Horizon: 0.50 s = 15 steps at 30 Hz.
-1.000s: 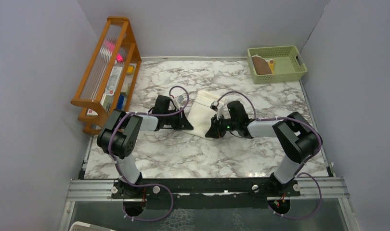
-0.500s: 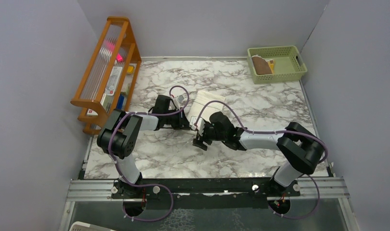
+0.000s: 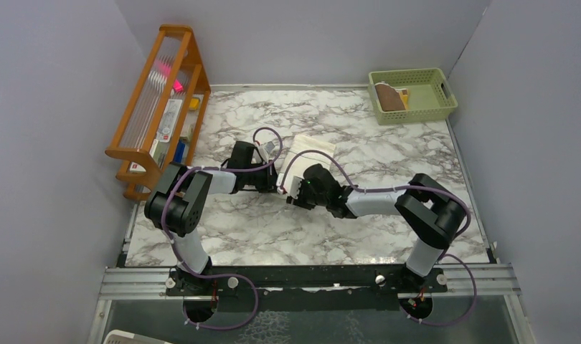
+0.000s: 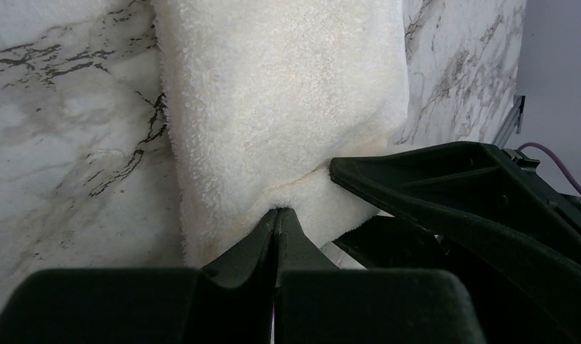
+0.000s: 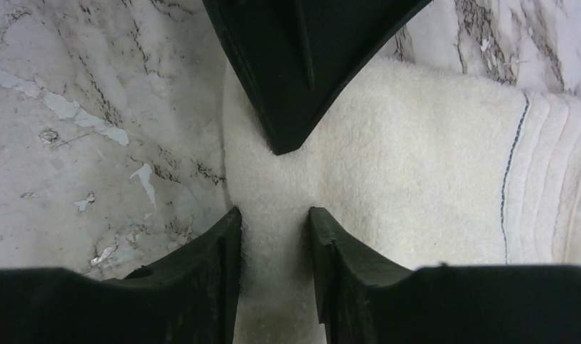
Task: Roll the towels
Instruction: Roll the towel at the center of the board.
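- Top external view: the desk (image 3: 273, 229) is a marble-patterned slab. The cream towel (image 3: 313, 149) lies flat near the centre of the frame. Its lower left end is covered by the 2 arms, which meet there.
- The left gripper (image 3: 279, 188) reaches in from the left and the right gripper (image 3: 290, 195) from the right. Their tips lie just beside each other at the towel's lower left end. Finger state cannot be read at this scale.
- At upper right, a green basket (image 3: 406, 72) holds the brown towel (image 3: 389, 97), well apart from both arms. A wooden rack (image 3: 175, 30) stands along the left edge of the desk.
- Left wrist view: the cream towel (image 4: 280, 93) fills the upper centre of the frame, with bare desk (image 4: 72, 107) to its left.
- The left gripper (image 4: 277, 213) has its 2 fingers pressed together, and their tips touch the towel's near edge at lower centre. The right gripper's finger (image 4: 417, 183) enters from the right, its tip touching the same edge.
- Right wrist view: the cream towel (image 5: 417, 158) spreads from the centre to the right edge. A thin dark stitched line and a ribbed band run down its right part.
- The right gripper (image 5: 273, 215) at lower centre has its 2 fingers a narrow gap apart. They are still closing on a ridge of towel in the gap.
- The left gripper (image 5: 282, 143) points down from the top of the frame, fingers together, with its tip on the towel directly opposite.
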### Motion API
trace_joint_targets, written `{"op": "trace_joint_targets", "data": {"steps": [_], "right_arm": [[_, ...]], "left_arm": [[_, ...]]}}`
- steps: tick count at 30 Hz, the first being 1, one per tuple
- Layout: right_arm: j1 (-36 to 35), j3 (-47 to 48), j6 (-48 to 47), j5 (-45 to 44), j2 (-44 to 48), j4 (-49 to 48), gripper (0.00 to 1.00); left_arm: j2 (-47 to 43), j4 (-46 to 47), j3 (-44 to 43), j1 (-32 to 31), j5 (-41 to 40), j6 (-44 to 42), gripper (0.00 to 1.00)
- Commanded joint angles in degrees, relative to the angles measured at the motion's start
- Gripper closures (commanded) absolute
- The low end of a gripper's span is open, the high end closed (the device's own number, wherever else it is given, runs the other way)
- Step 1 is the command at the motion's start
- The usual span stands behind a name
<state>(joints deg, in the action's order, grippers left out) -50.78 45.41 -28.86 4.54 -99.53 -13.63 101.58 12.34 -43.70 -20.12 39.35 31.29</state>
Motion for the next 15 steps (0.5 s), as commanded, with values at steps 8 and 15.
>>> {"op": "trace_joint_targets", "data": {"steps": [8, 15], "right_arm": [[0.11, 5.71, 1.47, -5.88, -6.11, 12.39, 0.82], [3.46, 6.65, 11.87, 7.69, 0.29, 15.2, 0.99]], "left_arm": [[-2.8, -5.62, -1.74, 0.83, -5.95, -2.35, 1.0], [-16.61, -12.68, -5.88, 6.04, -9.87, -2.2, 1.0]]}}
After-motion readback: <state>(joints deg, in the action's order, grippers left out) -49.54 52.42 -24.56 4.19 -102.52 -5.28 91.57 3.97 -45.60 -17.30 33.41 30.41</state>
